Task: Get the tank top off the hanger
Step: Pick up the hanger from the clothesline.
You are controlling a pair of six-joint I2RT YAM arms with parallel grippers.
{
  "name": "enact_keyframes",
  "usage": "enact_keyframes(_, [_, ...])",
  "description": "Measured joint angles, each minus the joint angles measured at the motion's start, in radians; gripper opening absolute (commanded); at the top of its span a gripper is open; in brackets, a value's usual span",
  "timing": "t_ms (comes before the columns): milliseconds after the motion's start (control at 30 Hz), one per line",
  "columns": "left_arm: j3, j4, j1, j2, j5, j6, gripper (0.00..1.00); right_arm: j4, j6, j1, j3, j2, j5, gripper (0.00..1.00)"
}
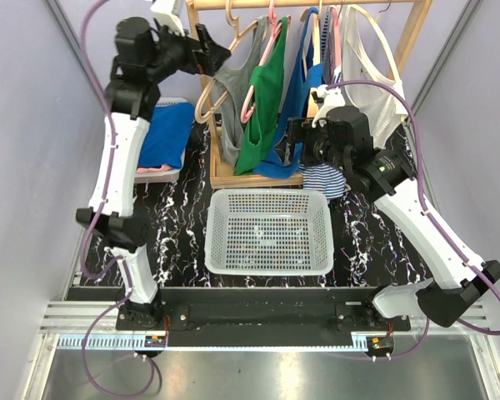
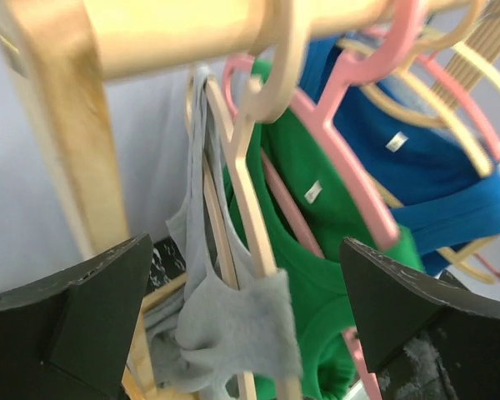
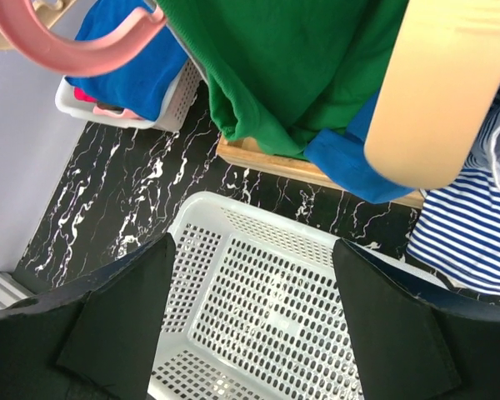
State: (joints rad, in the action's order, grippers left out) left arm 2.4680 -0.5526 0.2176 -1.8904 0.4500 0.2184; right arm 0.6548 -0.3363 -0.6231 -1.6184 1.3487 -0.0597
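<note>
Grey tank top [image 1: 232, 104] hangs on a wooden hanger [image 1: 207, 98] at the left end of the rack's rail [image 1: 400, 3], just beside a green shirt [image 1: 262, 117] on a pink hanger [image 1: 271, 37]. The top view shows the left arm [image 1: 121, 158] raised to the rail, its jaws level with the hanger's shoulder. Only the left wrist view shows that those jaws stand wide open on either side of the hanger [image 2: 246, 192] without touching it, and that the grey cloth [image 2: 233, 329] is bunched low on the hanger's arm.

The right jaws sit lower, by the hems of the green shirt and a blue shirt [image 1: 296, 100]. Their wrist view shows them spread apart with nothing between them, above the white basket [image 3: 202, 210]. It also shows a striped garment [image 3: 467, 225] at the right. The top view alone places the basket [image 1: 269, 265] mid-counter [image 1: 175, 225], in front of the rack.
</note>
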Motion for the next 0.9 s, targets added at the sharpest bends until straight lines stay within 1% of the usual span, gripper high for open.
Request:
enact_keyframes(167, [-0.003, 0.008, 0.019, -0.07, -0.013, -0.004, 0.99, -0.007, -0.006, -0.011, 0.04, -0.022, -0.002, 0.85])
enact_keyframes(367, [-0.006, 0.034, 0.027, -0.074, -0.02, -0.017, 0.99, -0.007, -0.009, -0.014, 0.043, -0.022, -0.003, 0.84])
enact_keyframes(567, [-0.024, 0.052, 0.043, -0.075, -0.026, -0.048, 0.89, -0.011, -0.011, -0.014, 0.054, -0.022, -0.005, 0.84])
enact_keyframes(600, [-0.024, 0.053, 0.047, -0.077, -0.029, -0.054, 0.84, -0.014, -0.011, -0.014, 0.058, -0.022, -0.006, 0.84])
enact_keyframes(667, [-0.024, 0.054, 0.055, -0.08, -0.037, -0.063, 0.79, -0.019, -0.012, -0.014, 0.066, -0.023, -0.008, 0.84])
enact_keyframes(700, [-0.024, 0.055, 0.06, -0.081, -0.04, -0.069, 0.71, -0.024, -0.012, -0.014, 0.072, -0.023, -0.009, 0.84])
enact_keyframes(800, [-0.024, 0.06, 0.072, -0.091, -0.055, -0.08, 0.58, -0.031, -0.013, -0.014, 0.09, -0.028, -0.01, 0.84])
enact_keyframes(833, [-0.024, 0.062, 0.075, -0.095, -0.059, -0.082, 0.47, -0.031, -0.013, -0.014, 0.095, -0.031, -0.01, 0.84])
enact_keyframes(900, [-0.024, 0.063, 0.083, -0.105, -0.069, -0.089, 0.35, -0.031, -0.013, -0.014, 0.105, -0.039, -0.011, 0.84])
